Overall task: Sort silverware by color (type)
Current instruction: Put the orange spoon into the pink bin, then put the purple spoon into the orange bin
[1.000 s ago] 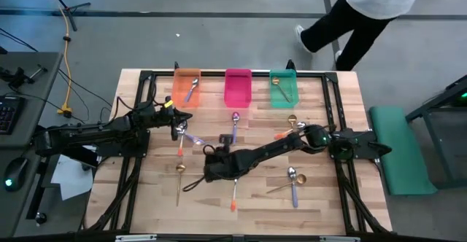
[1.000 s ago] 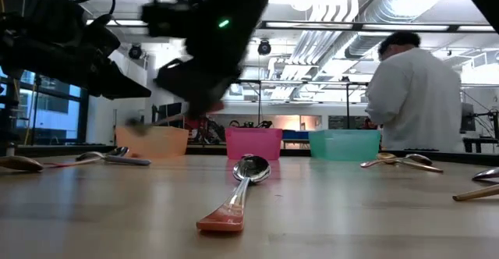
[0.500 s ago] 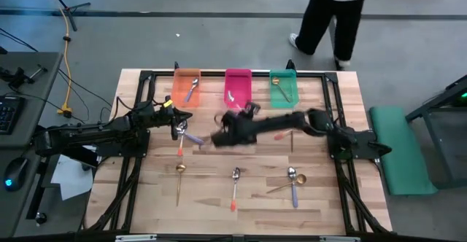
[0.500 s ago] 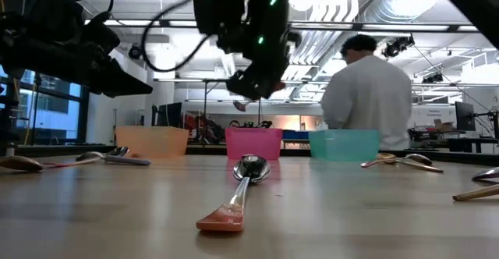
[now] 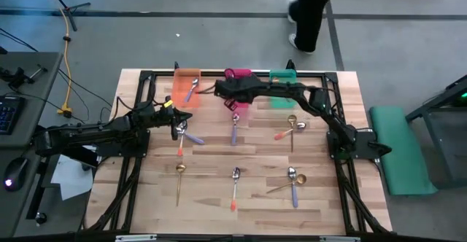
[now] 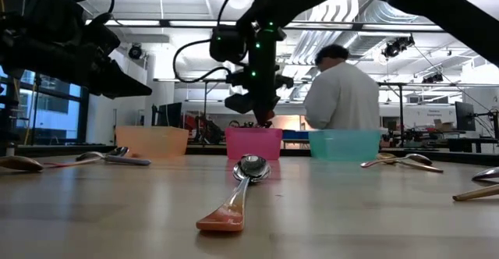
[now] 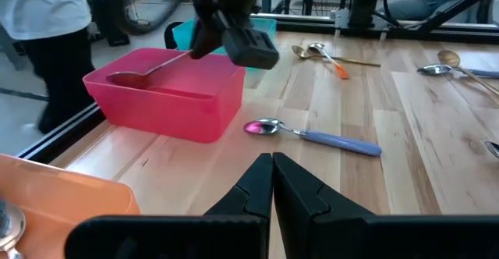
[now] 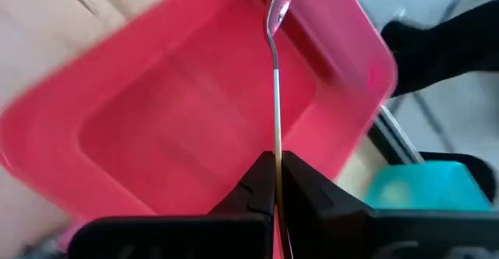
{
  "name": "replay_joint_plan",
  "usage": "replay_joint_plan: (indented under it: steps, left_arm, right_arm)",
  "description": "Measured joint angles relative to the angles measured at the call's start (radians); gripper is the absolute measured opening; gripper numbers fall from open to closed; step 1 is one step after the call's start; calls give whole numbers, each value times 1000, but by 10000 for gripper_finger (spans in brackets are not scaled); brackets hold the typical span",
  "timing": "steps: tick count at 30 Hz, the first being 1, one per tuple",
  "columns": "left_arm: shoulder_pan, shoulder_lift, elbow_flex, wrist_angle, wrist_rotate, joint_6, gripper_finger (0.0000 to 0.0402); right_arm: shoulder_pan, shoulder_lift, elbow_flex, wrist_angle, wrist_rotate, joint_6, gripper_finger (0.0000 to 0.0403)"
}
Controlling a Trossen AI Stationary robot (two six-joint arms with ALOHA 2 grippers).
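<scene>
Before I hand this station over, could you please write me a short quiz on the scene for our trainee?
1. True or false: the right gripper holds a spoon over the pink bin.
2. What lies in the orange bin? A) nothing; B) one purple-handled spoon; C) three gold spoons.
3. Fill the gap: the left gripper, waiting over the table's left side, has its fingers ___.

Key: 1 true; 2 B; 3 shut, with nothing between them.
</scene>
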Motion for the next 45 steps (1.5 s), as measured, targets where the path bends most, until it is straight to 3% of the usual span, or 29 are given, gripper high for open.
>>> replay_joint_plan:
  steps: [15,26,29,33,35,37,45]
  left_arm:
    - [0,0,0,0,0,0,5]
    - [0,0,0,-6,1,-3,5]
    - [-1,0,0,-33,1,-3,5]
    - [0,0,0,-43,1,6,5]
    - [-1,0,0,-42,2,6,5]
    - [-1,0,0,-40,4,6,5]
    - [-1,1,2,-53,55,-13,2]
  right_arm:
    - [-67,1,-42,100,-178,-13,3]
    - [-62,-9,-58,125,-177,-82,109]
    - [-40,-55,-46,113,-159,-139,100]
    - [19,-111,-81,145,-29,-238,38]
    - [40,-136,-135,226,-21,-268,10]
    - [55,-173,-225,348,-25,-293,13]
    - [117,-398,-771,1095,-258,-351,5]
